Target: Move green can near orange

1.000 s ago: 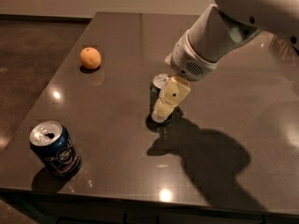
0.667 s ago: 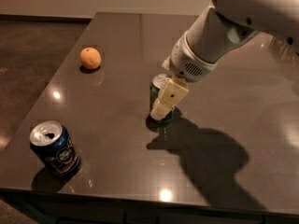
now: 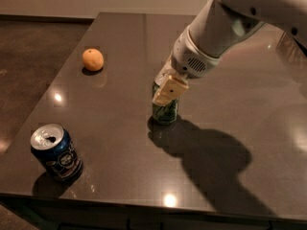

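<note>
The green can [image 3: 166, 112] stands upright near the middle of the dark table [image 3: 120, 128]. My gripper [image 3: 164, 96] comes down from the upper right and sits over the can's upper part, hiding its top. The can's base rests on the table. The orange [image 3: 93, 60] lies at the far left of the table, well away from the can and up-left of it.
A dark blue can [image 3: 56, 152] with a white logo and an open top stands at the front left corner. The table's left edge runs close to the orange and the blue can. My arm's shadow falls to the right of the green can.
My gripper has shifted slightly up and to the left along the green can. The can, the orange and the blue can stay where they were.
</note>
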`<state>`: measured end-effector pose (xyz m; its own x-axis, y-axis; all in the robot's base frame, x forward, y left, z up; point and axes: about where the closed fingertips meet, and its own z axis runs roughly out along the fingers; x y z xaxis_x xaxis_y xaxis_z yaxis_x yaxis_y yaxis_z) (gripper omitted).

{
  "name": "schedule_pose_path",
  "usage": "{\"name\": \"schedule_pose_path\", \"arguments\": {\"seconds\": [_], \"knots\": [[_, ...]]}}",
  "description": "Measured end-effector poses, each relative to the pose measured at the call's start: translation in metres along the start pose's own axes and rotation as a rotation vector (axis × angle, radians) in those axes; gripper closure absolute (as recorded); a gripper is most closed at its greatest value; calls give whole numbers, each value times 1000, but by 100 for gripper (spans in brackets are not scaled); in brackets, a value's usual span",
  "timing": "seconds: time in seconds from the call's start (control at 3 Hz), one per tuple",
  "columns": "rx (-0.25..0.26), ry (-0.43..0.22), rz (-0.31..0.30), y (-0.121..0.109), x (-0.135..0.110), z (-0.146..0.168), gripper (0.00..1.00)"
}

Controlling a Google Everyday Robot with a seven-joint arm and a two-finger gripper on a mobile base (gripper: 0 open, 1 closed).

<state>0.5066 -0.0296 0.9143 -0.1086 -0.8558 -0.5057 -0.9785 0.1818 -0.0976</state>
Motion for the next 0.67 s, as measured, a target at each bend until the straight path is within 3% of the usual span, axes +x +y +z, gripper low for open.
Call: {"name": "schedule_pose_path", "arguments": {"seconds": [0.33,0.67], "knots": [[-8,-12,-26,-7,-20,-2,85],[-13,-29,-73,-14,-51,1,100]]}}
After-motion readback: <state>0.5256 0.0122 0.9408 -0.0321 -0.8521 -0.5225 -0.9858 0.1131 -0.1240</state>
